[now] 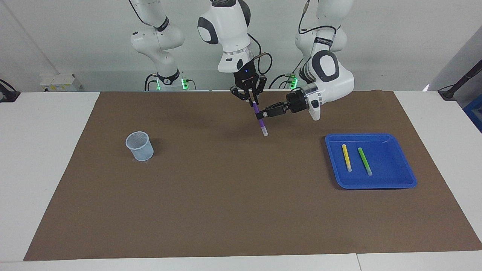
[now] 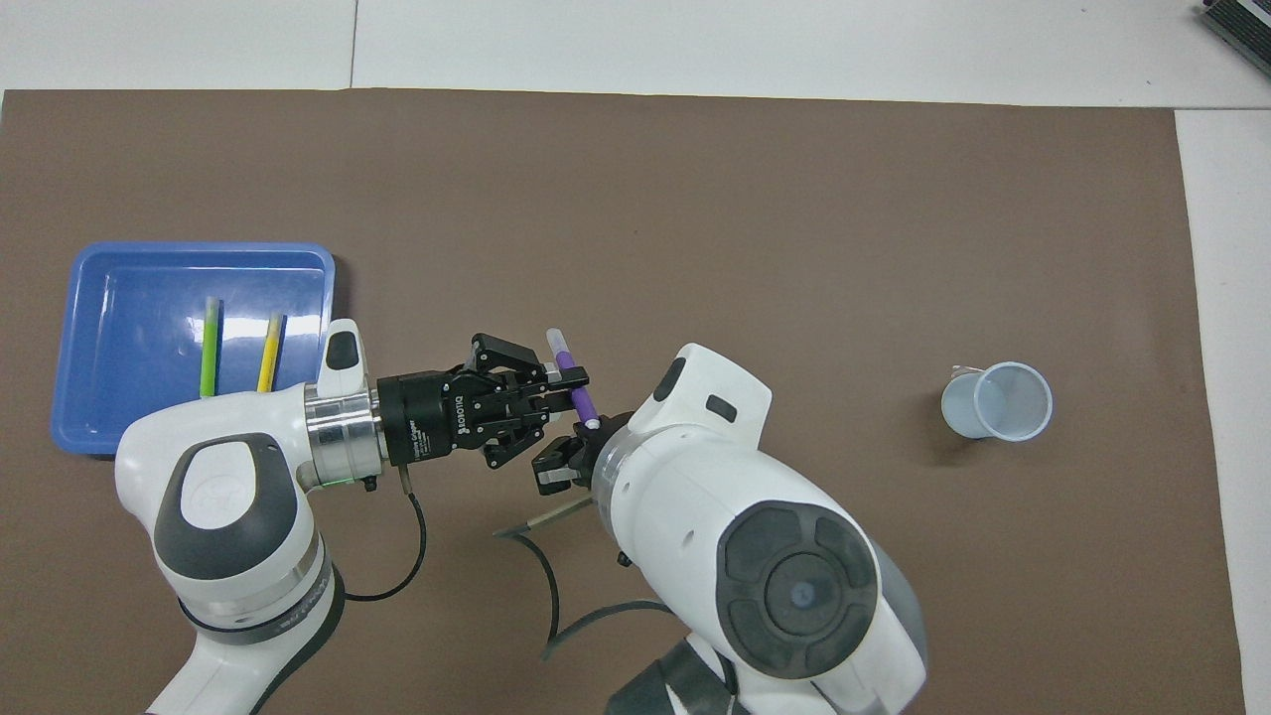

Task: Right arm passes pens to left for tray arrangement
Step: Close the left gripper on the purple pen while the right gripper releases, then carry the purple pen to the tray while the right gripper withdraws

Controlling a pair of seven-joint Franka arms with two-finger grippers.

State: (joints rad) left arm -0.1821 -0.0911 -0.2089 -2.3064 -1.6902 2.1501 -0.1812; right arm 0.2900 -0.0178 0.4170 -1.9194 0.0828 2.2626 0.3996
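Observation:
The purple pen (image 1: 259,118) hangs tilted in the air over the mat, pale end down, between the cup and the tray. My right gripper (image 1: 253,101), green light at its arm's base, points down and is shut on the pen's upper end. My left gripper (image 1: 262,114) reaches in sideways and is closing on the pen's middle. In the overhead view the left gripper (image 2: 568,389) meets the purple pen (image 2: 571,377); the right arm hides most of its own gripper. The yellow pen (image 1: 346,157) and green pen (image 1: 364,161) lie side by side in the blue tray (image 1: 372,185).
A translucent pale-blue cup (image 1: 140,146) stands upright on the brown mat (image 1: 226,207) toward the right arm's end. The tray sits toward the left arm's end. White table shows around the mat.

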